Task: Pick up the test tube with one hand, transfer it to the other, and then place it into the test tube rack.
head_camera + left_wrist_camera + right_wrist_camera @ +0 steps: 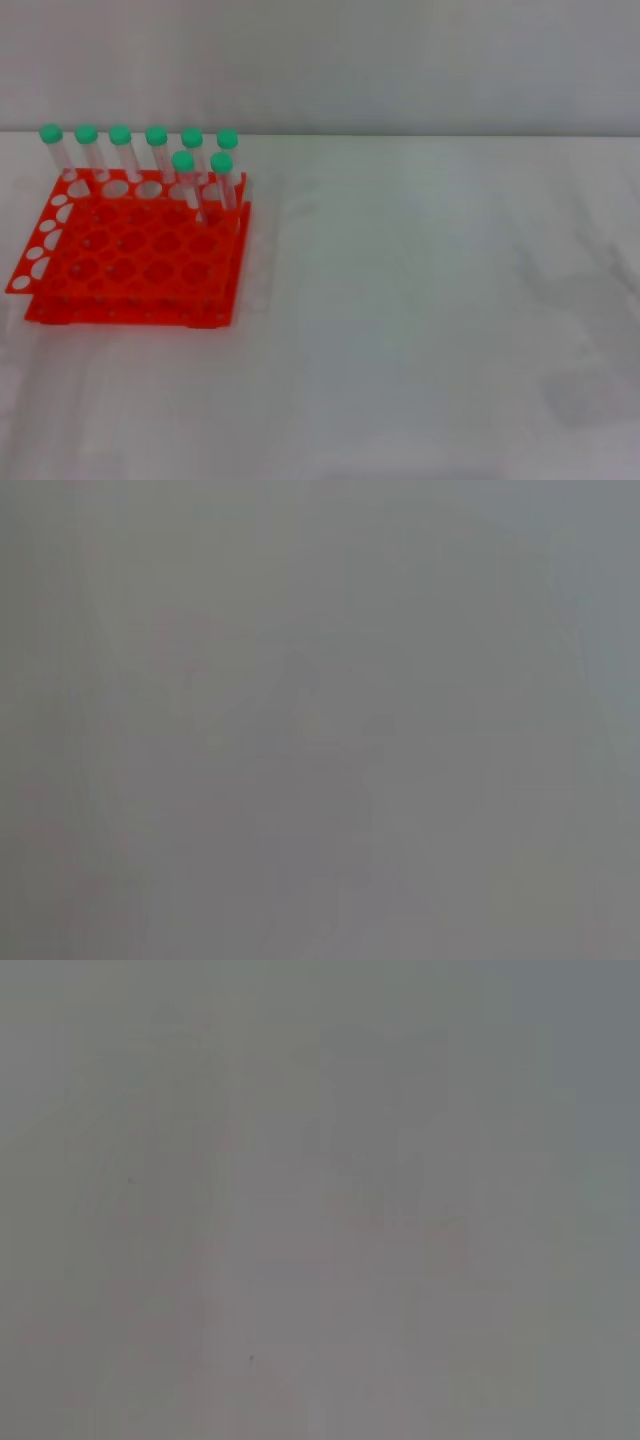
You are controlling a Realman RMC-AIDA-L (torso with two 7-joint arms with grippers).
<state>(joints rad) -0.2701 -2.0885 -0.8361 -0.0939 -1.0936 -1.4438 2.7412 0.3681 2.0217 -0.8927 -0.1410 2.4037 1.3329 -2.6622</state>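
I count eight green-capped test tubes point(195, 178) standing upright in one orange test tube rack point(130, 262) on my table point(430, 330). Neither gripper shows, so I cannot tell their grip.

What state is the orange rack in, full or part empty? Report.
Part empty: the test tube rack holds eight green-capped tubes along its far rows; nearer holes stand open.

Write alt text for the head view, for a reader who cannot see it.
An orange-red test tube rack sits at the left of a white table, holding eight upright green-capped test tubes: six in the back row, two just in front of that row's right end. No robot arm or gripper is in view, and no tube lies loose on the table.
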